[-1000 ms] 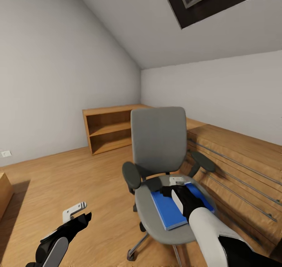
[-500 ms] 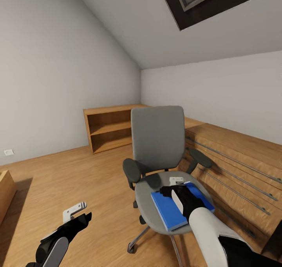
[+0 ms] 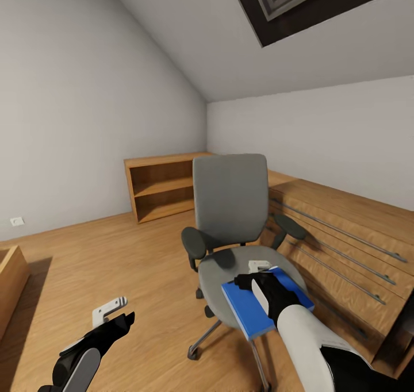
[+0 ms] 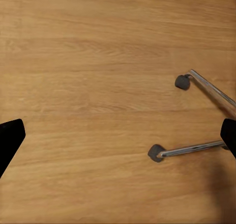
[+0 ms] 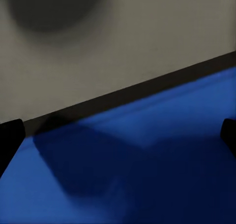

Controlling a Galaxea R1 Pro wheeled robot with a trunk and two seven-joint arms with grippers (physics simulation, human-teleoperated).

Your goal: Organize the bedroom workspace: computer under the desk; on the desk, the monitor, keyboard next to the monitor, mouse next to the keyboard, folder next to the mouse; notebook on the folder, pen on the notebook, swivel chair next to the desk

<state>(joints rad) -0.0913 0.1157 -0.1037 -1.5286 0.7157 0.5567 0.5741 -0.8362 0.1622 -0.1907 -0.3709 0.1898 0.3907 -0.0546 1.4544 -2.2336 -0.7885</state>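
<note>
Comparing the head views, the thin bright blue folder point(image 3: 249, 307) was seen lifted clear of the grey swivel chair's point(image 3: 231, 208) seat, its near corner overhanging the seat's front edge, while the chair had receded. The right gripper point(image 3: 260, 275) was held across the folder's far end; whether its fingers were clamped could not be told. The left gripper point(image 3: 111, 312) was kept parted wide above the wooden floor point(image 4: 98, 76), beside the chair's chrome base.

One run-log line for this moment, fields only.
phase: folder pickup | right pincer: open, over folder | folder: lifted clear of swivel chair seat | left pincer: open, idle over floor
</note>
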